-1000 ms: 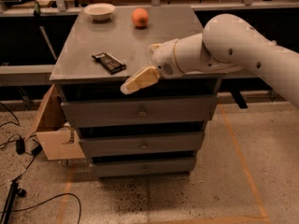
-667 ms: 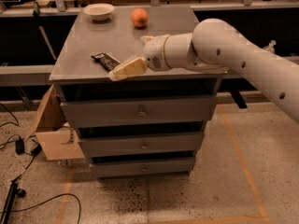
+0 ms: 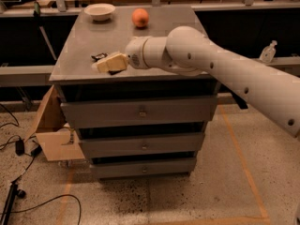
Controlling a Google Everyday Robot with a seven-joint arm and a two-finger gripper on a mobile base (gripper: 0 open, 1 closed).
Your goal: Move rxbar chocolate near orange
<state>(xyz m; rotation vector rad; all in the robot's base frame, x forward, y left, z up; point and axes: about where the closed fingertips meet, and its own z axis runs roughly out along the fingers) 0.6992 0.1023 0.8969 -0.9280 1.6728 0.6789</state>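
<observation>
The rxbar chocolate [image 3: 99,56] lies near the front left of the grey cabinet top [image 3: 164,36]. Only its two dark ends show, since most of it is hidden under my gripper. My gripper [image 3: 110,63], with pale tan tips, sits right over the bar at the end of the white arm reaching in from the right. The orange [image 3: 140,18] rests at the far middle of the cabinet top, well behind the gripper and apart from the bar.
A shallow white bowl [image 3: 100,11] stands at the far left of the top. The cabinet has three drawers [image 3: 140,111] below. An open cardboard box [image 3: 51,135] and cables [image 3: 18,191] lie on the floor at the left.
My gripper has moved left and farther onto the cabinet top, from the front edge to over the bar, which it now mostly covers. The orange and bowl have not moved.
</observation>
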